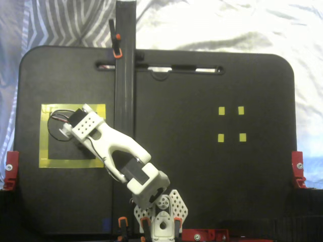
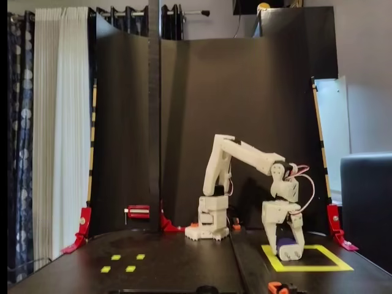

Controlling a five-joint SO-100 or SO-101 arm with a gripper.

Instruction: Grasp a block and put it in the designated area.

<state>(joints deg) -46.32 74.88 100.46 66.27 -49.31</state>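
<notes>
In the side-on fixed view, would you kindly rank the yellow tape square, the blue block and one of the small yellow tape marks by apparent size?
1. The yellow tape square, clearly the largest.
2. The blue block, held in the gripper.
3. One small tape mark, smallest, though it looks foreshortened on the board.

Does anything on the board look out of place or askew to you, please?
Nothing stands out. The gripper holds the blue block low over the yellow tape square, and the four small tape markers sit in a tidy grid.
</notes>
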